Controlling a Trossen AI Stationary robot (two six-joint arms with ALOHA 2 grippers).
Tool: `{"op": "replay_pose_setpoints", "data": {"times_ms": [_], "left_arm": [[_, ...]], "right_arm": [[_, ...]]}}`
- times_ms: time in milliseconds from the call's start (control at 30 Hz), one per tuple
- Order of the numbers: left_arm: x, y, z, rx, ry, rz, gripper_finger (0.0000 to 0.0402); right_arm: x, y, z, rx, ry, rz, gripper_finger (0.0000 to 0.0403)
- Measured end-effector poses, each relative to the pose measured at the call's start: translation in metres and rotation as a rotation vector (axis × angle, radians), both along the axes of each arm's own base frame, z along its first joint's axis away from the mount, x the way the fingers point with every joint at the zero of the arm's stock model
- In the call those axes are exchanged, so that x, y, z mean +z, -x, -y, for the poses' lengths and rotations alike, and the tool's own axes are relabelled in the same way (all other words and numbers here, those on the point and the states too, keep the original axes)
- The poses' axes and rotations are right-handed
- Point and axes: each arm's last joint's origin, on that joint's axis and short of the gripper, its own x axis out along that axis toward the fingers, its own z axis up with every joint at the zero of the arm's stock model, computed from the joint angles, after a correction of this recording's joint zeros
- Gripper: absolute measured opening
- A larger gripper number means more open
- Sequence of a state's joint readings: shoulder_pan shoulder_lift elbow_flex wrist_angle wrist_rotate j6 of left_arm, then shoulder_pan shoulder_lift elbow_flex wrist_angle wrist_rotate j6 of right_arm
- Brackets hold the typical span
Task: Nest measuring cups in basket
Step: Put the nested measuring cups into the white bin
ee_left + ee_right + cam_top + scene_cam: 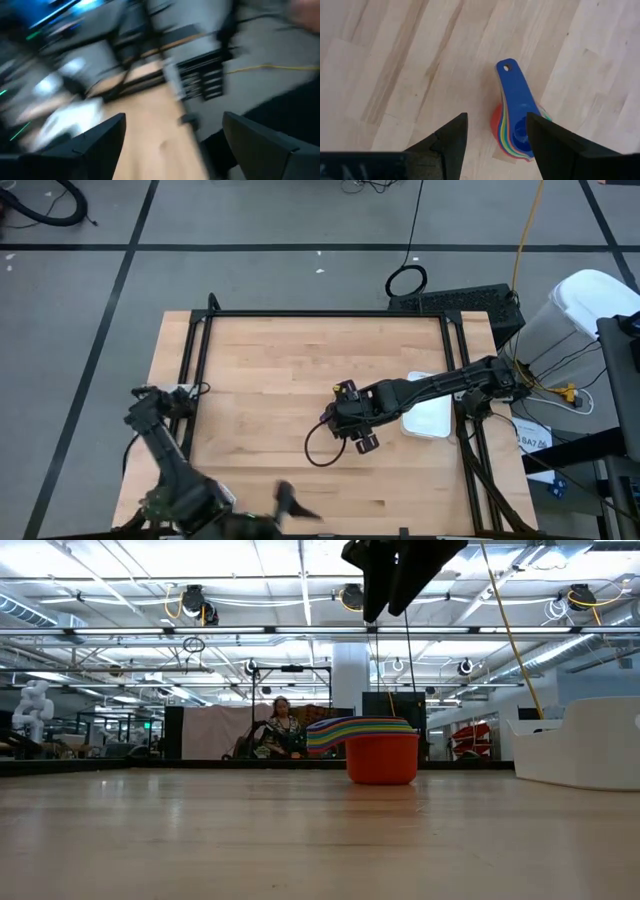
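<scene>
So we've got the cups [517, 122] already nested into one stack, red on the outside, blue handle on top, sitting on the bench [270, 370] and not in the basket [432, 420] yet, which is just beside them. Our right claw [495, 132] hangs over the stack, open and empty, probably lined up to grab the whole lot at once. Left claw [172, 145] is open too, moving fast at the near edge
</scene>
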State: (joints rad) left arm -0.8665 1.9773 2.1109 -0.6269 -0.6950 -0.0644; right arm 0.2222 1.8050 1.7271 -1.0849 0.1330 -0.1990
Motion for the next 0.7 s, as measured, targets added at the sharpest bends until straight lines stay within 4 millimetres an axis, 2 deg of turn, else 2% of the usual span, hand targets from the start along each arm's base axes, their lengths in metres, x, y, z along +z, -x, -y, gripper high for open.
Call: {"op": "replay_pose_setpoints", "data": {"times_ms": [67, 133, 267, 333, 500, 600, 700], "left_arm": [[0.001, -0.016, 0.001, -0.148, 0.000, 0.036, 0.0329], [0.002, -0.025, -0.006, -0.200, -0.017, 0.042, 0.0324], [0.002, -0.036, -0.031, -0.098, -0.077, -0.003, 0.0307], [0.000, -0.043, -0.038, -0.077, -0.072, -0.003, 0.0298], [-0.026, -0.065, -0.048, -0.103, -0.015, 0.028, 0.0274], [-0.043, -0.073, -0.063, -0.065, 0.018, 0.045, 0.0260], [-0.046, -0.060, -0.077, -0.051, 0.041, 0.077, 0.0246]], "right_arm": [[-0.001, 0.002, 0.000, -0.010, 0.000, -0.017, 0.0192], [-0.001, 0.004, 0.000, -0.022, 0.001, -0.043, 0.0192], [-0.003, 0.011, -0.002, -0.045, 0.004, -0.103, 0.0192], [-0.001, 0.017, -0.003, -0.059, 0.008, -0.136, 0.0192], [0.006, 0.028, -0.004, -0.103, 0.005, -0.166, 0.0192], [0.016, 0.037, -0.003, -0.130, 0.016, -0.153, 0.0192], [0.028, 0.048, 0.000, -0.151, 0.055, -0.123, 0.0192]]}}
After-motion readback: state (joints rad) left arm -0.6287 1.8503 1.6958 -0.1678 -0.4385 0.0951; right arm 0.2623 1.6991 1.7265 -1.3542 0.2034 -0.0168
